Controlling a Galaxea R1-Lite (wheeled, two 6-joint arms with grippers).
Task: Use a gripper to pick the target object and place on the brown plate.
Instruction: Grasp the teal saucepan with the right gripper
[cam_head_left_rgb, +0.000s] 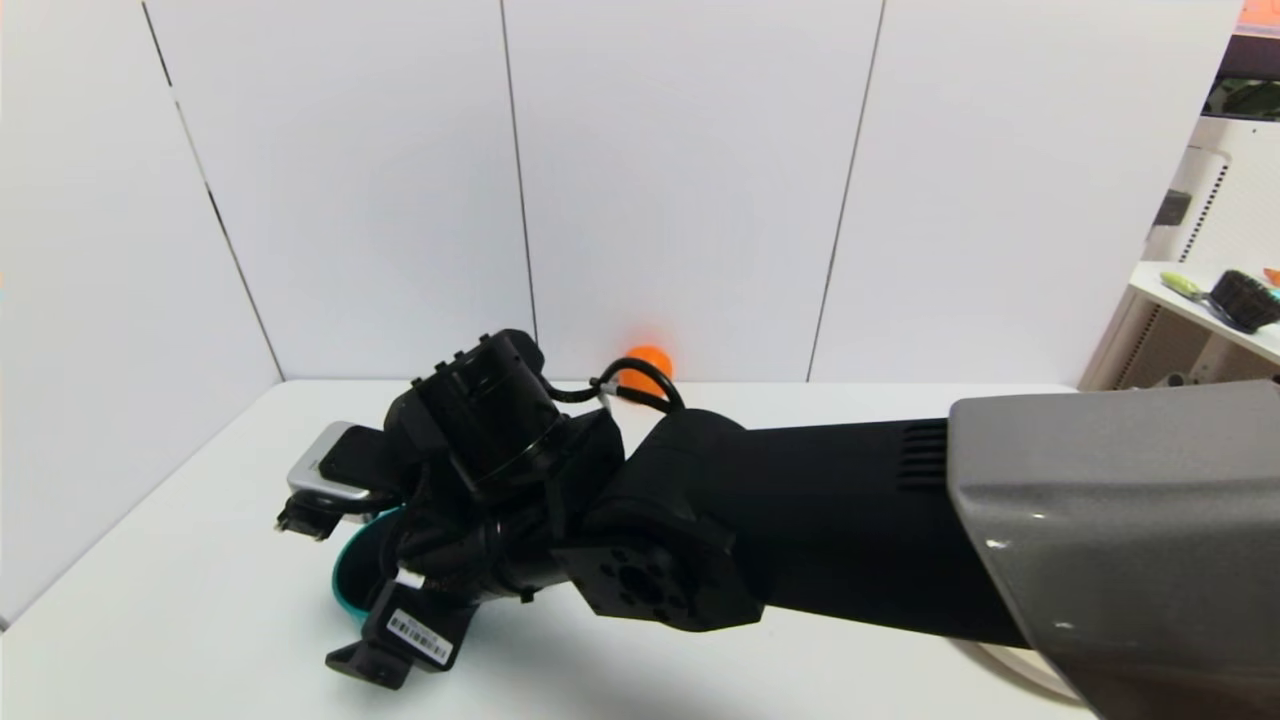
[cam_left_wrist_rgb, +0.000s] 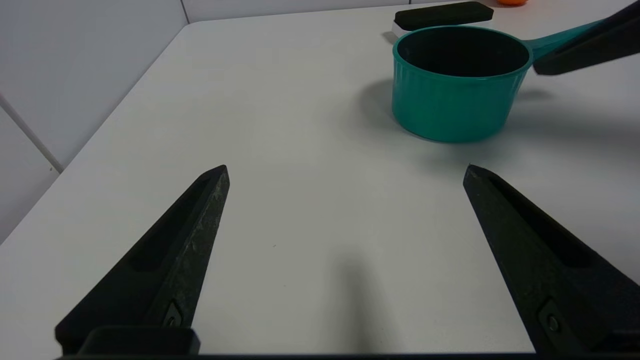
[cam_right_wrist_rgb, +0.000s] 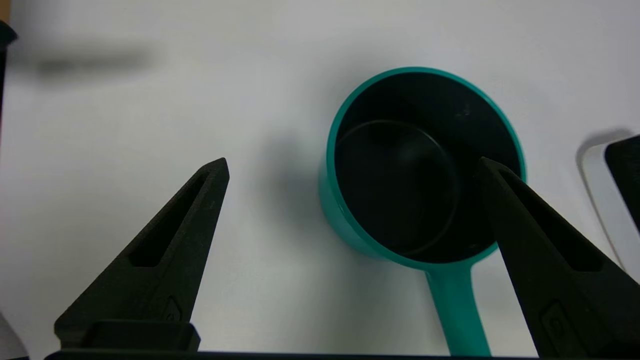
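Note:
The teal saucepan (cam_head_left_rgb: 350, 575) stands upright on the white table, mostly under my right gripper (cam_head_left_rgb: 338, 600). In the right wrist view the saucepan (cam_right_wrist_rgb: 350, 220) shows its dark inside, and its handle (cam_right_wrist_rgb: 457, 310) runs back between the fingers. The right gripper (cam_right_wrist_rgb: 352, 162) is open and hovers above it, one finger (cam_right_wrist_rgb: 530, 235) over the rim beside the handle. My left gripper (cam_left_wrist_rgb: 345, 170) is open and empty over bare table, with the saucepan (cam_left_wrist_rgb: 450, 100) a little ahead. The brown plate is nearly all hidden under my right arm; only a pale curved edge (cam_head_left_rgb: 1000, 665) shows.
A flat white block with a black top (cam_head_left_rgb: 325, 470) lies just beyond the saucepan. An orange ball (cam_head_left_rgb: 650, 362) sits at the back wall. White walls close the table's back and left. A side shelf (cam_head_left_rgb: 1190, 305) with a brush stands to the right.

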